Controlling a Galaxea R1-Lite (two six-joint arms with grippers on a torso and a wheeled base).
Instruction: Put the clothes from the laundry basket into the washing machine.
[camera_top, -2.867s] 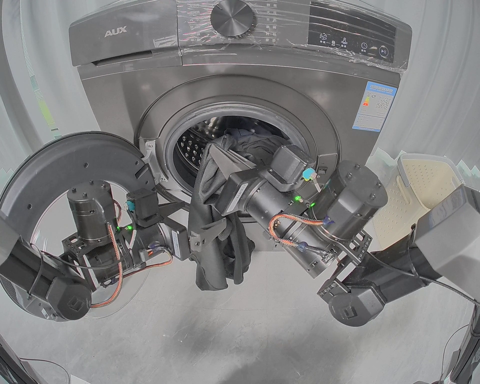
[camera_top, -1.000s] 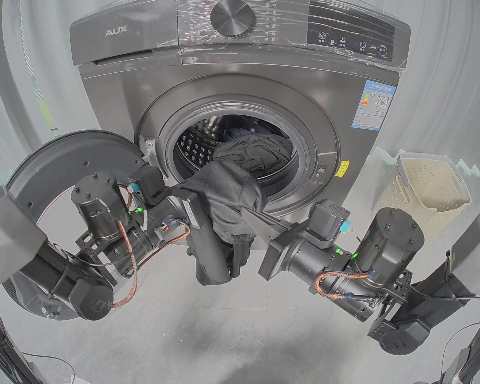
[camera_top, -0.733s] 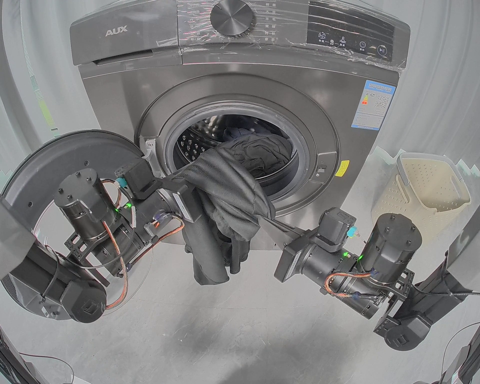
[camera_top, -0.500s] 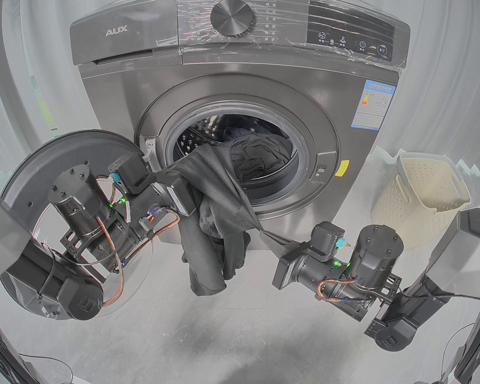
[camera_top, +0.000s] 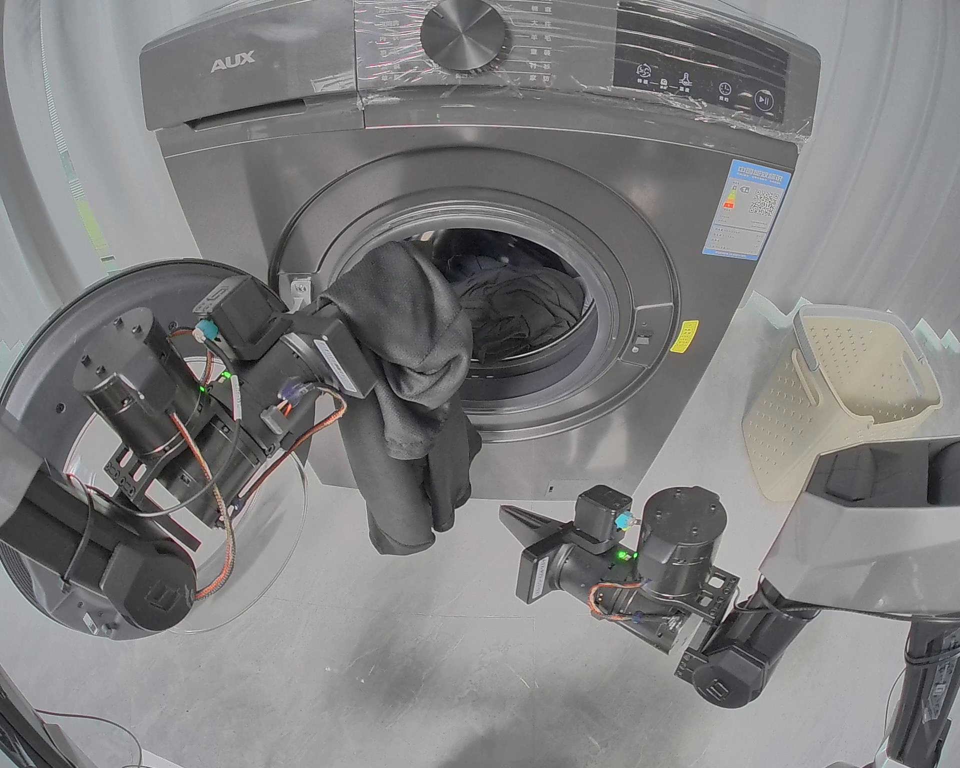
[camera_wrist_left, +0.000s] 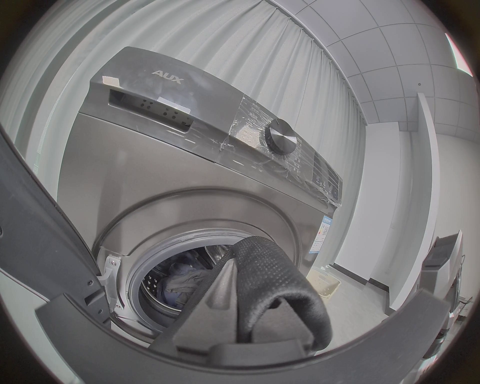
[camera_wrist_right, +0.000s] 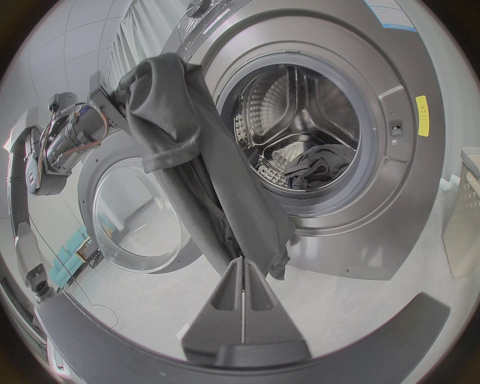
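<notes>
In the head view, the right gripper (camera_top: 512, 520) has let go of the dark garment (camera_top: 405, 330) and dropped low in front of the washing machine (camera_top: 250, 190), its fingers pressed together on nothing. The left gripper (camera_top: 345, 305) has lifted the garment to the left rim of the door opening, but most of it hangs outside.

In the left wrist view, cloth (camera_wrist_left: 280, 285) lies over the left gripper (camera_wrist_left: 235, 272). It seems clamped on the garment, though the fabric hides the pinch.

In the right wrist view, the right gripper (camera_wrist_right: 243, 272) is closed and empty, and other clothes (camera_wrist_right: 317, 167) lie in the drum. The left arm alone now holds the garment.
</notes>
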